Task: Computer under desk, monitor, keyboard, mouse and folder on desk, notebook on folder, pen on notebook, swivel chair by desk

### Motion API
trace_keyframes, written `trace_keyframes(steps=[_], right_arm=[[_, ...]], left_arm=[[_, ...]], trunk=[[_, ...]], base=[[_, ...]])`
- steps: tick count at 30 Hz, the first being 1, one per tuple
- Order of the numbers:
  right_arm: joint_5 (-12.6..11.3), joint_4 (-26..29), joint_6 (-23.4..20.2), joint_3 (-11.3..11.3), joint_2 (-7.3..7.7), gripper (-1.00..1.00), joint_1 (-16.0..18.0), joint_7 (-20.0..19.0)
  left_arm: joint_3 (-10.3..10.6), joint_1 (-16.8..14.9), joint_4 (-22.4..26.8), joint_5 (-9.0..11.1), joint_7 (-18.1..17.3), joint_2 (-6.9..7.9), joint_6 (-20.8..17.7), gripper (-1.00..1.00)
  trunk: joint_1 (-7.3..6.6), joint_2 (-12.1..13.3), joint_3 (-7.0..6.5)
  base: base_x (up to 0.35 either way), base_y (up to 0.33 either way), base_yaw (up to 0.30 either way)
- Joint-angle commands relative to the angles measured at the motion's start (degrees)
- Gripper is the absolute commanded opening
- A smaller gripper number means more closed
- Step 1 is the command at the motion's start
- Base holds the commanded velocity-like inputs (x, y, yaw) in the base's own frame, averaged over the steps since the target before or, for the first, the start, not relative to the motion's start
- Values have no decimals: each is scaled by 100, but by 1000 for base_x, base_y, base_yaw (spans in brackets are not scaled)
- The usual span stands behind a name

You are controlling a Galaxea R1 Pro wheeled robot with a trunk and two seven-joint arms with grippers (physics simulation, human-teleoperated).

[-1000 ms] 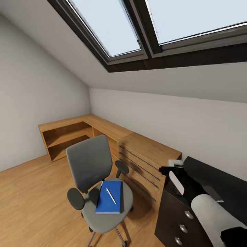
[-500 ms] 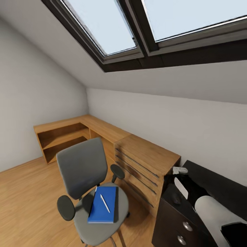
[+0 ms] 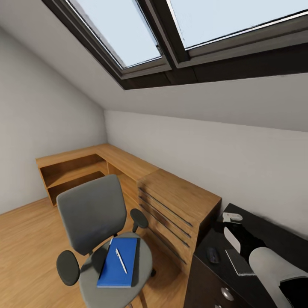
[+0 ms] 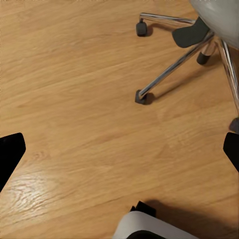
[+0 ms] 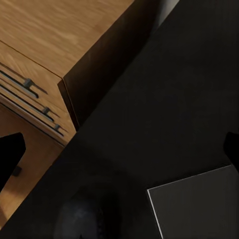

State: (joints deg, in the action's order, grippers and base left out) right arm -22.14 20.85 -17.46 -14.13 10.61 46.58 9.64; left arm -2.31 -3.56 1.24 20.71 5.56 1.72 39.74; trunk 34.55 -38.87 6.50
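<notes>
On the grey seat of the swivel chair [image 3: 92,214] lies the blue folder [image 3: 115,269], with the white pen [image 3: 121,260] resting on top of it. Just beside the chair stands a light wooden chest [image 3: 179,205] with bar handles, a small gap away from the end of the black tabletop [image 3: 273,226]. A dark mouse [image 3: 212,255] sits near the tabletop's corner, and the thin grey notebook [image 3: 238,262] lies just beside it. Over the notebook hangs the right tool [image 5: 119,149], its 2 fingers spread wide and holding nothing. Above the wooden floor [image 4: 74,99] near the chair's chrome base, the left tool [image 4: 119,154] is likewise released and empty.
</notes>
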Motion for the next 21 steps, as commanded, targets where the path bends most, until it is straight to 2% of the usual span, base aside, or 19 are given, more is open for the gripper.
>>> trace_keyframes(steps=[1,7,14,17,18,21], right_arm=[[-53,11,-29,-50,4,100,3,41],[-47,-7,-97,-93,-30,100,0,16],[-45,-4,-710,-121,-194,100,0,-15],[-45,-8,-871,-119,-281,100,0,-12],[-45,-9,-1060,-117,-334,100,0,-8],[-55,-10,-1281,-116,-362,100,0,-16]], left_arm=[[-20,-4,-1,-41,29,6,16,100],[-23,-4,-1,-41,34,36,41,100],[-43,-4,-1,-41,50,39,51,100],[-181,-4,-1,-41,52,39,51,100],[-340,-4,-1,-46,42,39,51,100],[-434,-4,1,-48,36,39,52,100]], trunk=[[2,-8,10],[2,-8,10],[2,-8,10],[2,-8,10],[2,-8,10],[2,-8,10]], base=[[8,-16,0],[3,-5,0],[0,0,0],[0,0,0],[0,0,0],[0,0,0]])
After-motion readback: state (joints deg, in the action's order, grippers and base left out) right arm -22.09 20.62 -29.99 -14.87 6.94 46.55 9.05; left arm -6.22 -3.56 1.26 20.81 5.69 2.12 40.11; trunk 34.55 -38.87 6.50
